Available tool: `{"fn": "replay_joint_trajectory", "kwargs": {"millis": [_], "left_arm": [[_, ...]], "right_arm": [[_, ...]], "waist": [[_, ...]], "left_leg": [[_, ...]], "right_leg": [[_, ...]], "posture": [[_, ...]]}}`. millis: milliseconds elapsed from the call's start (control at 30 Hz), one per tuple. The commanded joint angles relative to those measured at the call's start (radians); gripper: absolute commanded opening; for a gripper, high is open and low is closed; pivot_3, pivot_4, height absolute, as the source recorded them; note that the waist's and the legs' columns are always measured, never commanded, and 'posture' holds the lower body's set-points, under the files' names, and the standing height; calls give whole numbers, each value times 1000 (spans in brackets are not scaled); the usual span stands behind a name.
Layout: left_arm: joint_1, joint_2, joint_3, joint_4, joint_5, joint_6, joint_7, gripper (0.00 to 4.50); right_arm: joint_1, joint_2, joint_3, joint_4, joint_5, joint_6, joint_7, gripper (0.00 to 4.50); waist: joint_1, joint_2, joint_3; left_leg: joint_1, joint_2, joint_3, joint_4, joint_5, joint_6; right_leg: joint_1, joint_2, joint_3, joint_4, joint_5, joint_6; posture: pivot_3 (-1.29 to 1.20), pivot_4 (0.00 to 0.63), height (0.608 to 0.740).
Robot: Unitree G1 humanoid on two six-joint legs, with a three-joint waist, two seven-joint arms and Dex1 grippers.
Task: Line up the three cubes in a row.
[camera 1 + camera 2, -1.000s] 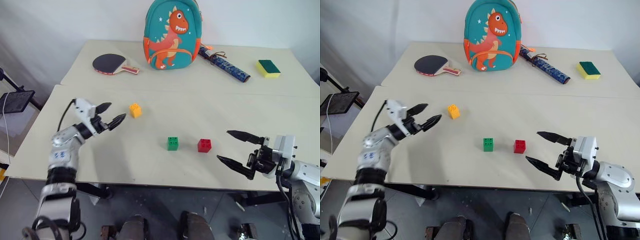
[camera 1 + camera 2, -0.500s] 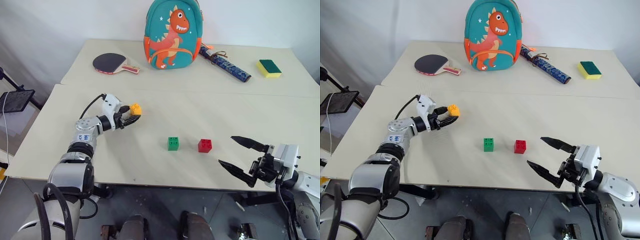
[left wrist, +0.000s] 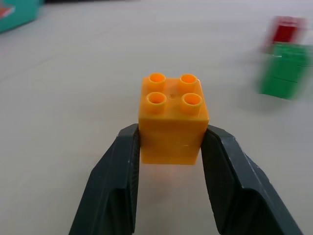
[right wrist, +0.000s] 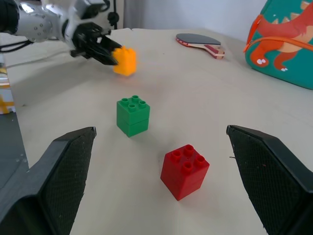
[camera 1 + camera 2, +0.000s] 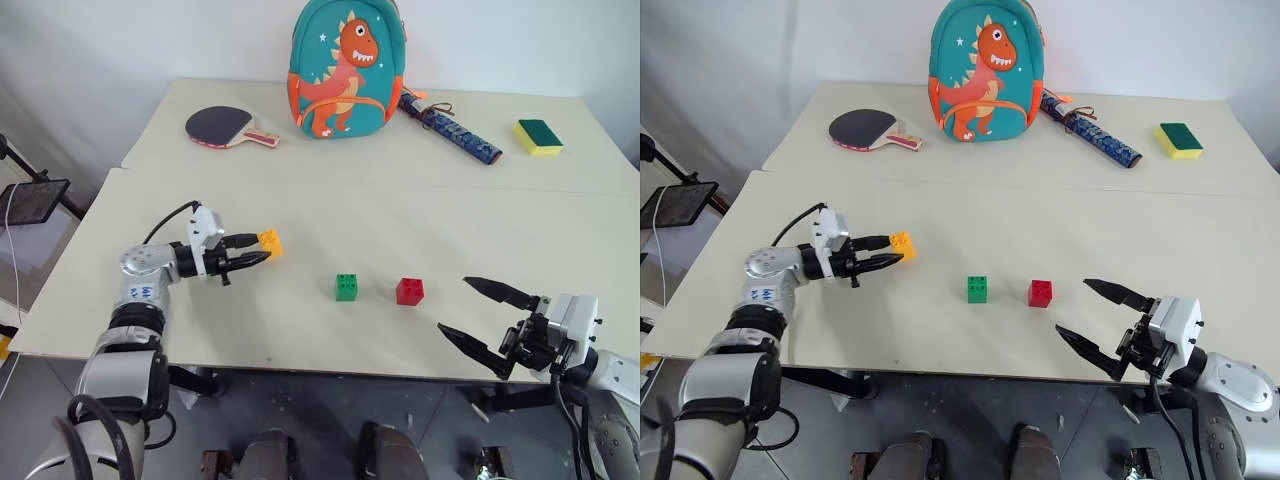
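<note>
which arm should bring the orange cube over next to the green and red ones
Left. The left gripper is already shut on the orange-yellow cube, while the right gripper hangs open and empty to the right of the red cube and green cube.

Test room, bare tables (image 5: 420, 215), plain wall (image 5: 150, 40)

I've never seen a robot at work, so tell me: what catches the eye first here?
The left gripper pinches an orange-yellow brick at the near table's left. The green brick and red brick sit side by side in the middle, the right gripper open beside them. A dinosaur backpack stands on the far table.
</note>
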Motion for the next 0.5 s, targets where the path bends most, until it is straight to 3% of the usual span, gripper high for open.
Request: {"fn": "replay_joint_trajectory", "kwargs": {"millis": [33,467,500], "left_arm": [[-9,8,-26,-26,-8,-24,-73,1450],[-72,-74,-120,126,63,-120,-73,1450],[-72,-70,-126,130,66,-97,-83,1800]], "right_arm": [[-17,-19,-16,-8,24,8,18,4500],[28,-73,-42,-56,57,82,55,4500],[28,-73,-42,-57,59,85,54,4500]], "waist": [[3,0,0],[-2,0,0],[-2,0,0]], "left_leg": [[0,0,0,1,0,0],[0,0,0,2,-1,1],[0,0,0,2,-1,1]], "right_leg": [[0,0,0,0,0,0],[1,0,0,0,0,0],[1,0,0,0,0,0]], "posture": [[0,150,740],[0,150,740],[0,150,740]]}}
